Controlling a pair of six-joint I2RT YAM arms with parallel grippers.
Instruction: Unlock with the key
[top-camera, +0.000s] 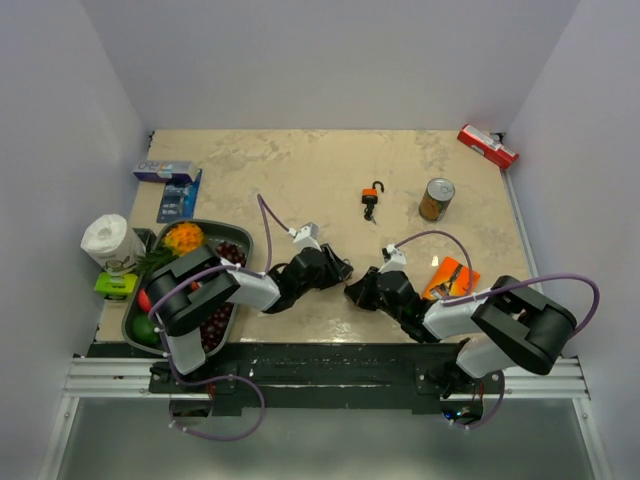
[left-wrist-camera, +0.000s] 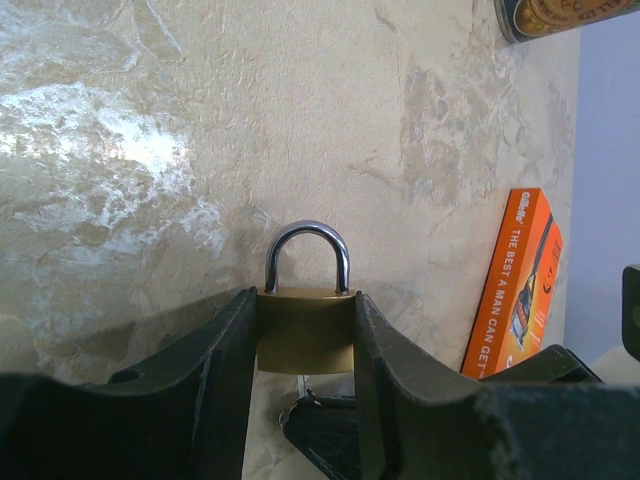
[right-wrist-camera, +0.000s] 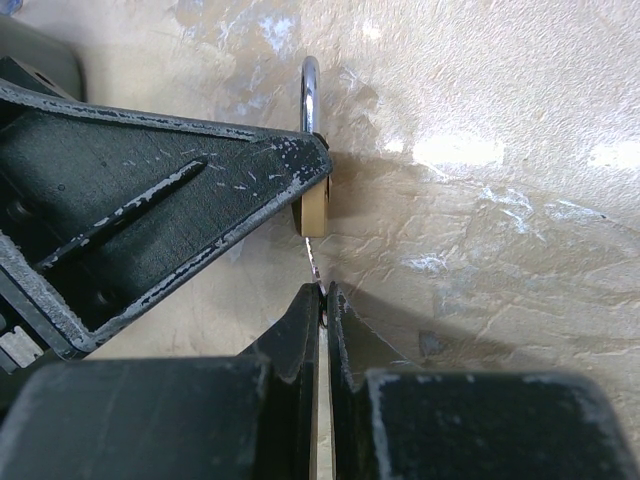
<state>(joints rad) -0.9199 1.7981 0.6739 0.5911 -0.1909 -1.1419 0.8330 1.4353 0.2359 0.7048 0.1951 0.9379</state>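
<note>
Now your left hand (left-wrist-camera: 305, 300) is holding the brass padlock (left-wrist-camera: 305, 335) by its two sides, with one finger pressed flat on each side. The silver loop (left-wrist-camera: 307, 235) on top of the padlock points away from that hand. Both ends of the loop sit down in the body, so the padlock looks locked.

Your right hand (right-wrist-camera: 322, 292) is squeezed shut on the key (right-wrist-camera: 313, 262), right at the bottom end of the brass padlock. Only the thin metal blade sticks out past the fingertips. The blade reaches up to the bottom of the padlock, but you cannot tell if its tip is inside the hole. The head of the key is hidden between the fingers.

Just to the right of the brass padlock, an orange box (top-camera: 449, 278) lies flat on the desk (top-camera: 300, 170). Farther back from the brass padlock, well apart from it, lies an orange padlock (top-camera: 373, 195) with a black loop. A can (top-camera: 436, 199) stands farther back too, and more to the right.
</note>
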